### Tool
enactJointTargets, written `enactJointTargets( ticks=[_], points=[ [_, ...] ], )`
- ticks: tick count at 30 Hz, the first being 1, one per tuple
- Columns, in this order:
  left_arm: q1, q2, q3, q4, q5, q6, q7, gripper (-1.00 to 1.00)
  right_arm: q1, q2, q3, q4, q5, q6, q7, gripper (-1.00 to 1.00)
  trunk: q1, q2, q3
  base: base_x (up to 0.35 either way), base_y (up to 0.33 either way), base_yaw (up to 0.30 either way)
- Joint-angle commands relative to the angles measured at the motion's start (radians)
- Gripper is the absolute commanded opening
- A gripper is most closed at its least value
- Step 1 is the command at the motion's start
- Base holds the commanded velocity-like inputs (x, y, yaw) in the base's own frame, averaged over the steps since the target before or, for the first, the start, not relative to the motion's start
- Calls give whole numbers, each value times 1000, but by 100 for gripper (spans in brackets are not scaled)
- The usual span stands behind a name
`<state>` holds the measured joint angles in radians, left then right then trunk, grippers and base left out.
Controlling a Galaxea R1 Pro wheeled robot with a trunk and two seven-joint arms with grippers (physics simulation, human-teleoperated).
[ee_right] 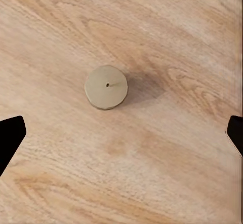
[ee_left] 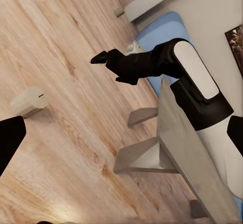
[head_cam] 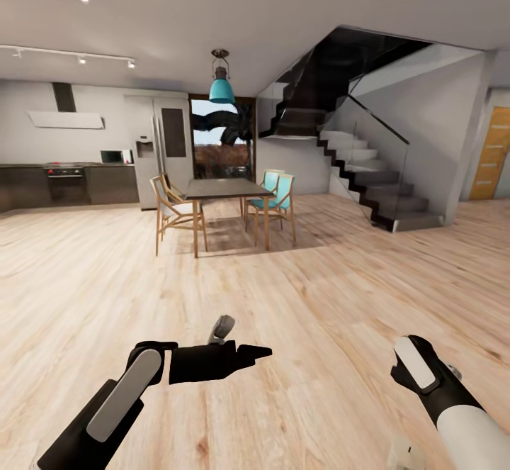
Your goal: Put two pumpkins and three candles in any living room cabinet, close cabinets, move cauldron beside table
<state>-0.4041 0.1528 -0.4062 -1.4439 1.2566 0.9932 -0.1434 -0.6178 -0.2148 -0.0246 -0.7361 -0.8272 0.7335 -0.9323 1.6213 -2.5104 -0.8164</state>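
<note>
A: How much room are you seeing ahead?

B: Plenty. You're facing wide bare wood floor [head_cam: 319, 293] up to the dining table [head_cam: 225, 188] w/ chairs [head_cam: 173, 209] round it; stairs [head_cam: 368, 172] are running up at the right, kitchen counter [head_cam: 67, 183] along the far left wall.

A: Grippers?

B: Left gripper [head_cam: 244, 351] is pointing across you, low over the floor; can't tell how wide it's open. Right gripper [ee_right: 121, 133] is hanging over the boards, fingertips [ee_right: 10, 138] spread wide, holding nothing.

A: Candle?

B: One candle [ee_right: 106, 87] is standing on the floor betw. the right fingers, untouched. Left wrist cam is catching it [ee_left: 29, 101] near a pale low table [ee_left: 187, 153].
</note>
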Motion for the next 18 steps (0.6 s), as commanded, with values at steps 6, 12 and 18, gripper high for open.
enactJointTargets(
  ticks=[6,12,18],
  points=[
    [-1,1,0,2,-9,1,-10,100,0,0,0,-2,-6,3,-7,100,0,-1,-1,0,-2,-140],
    [-1,1,1,4,-8,0,-11,100,0,-1,1,-2,1,-8,79,100,0,-1,-1,102,0,-10],
    [-1,3,2,4,-8,1,-13,100,0,-2,1,11,8,-26,278,100,0,-1,-1,29,0,-1]
  ],
)
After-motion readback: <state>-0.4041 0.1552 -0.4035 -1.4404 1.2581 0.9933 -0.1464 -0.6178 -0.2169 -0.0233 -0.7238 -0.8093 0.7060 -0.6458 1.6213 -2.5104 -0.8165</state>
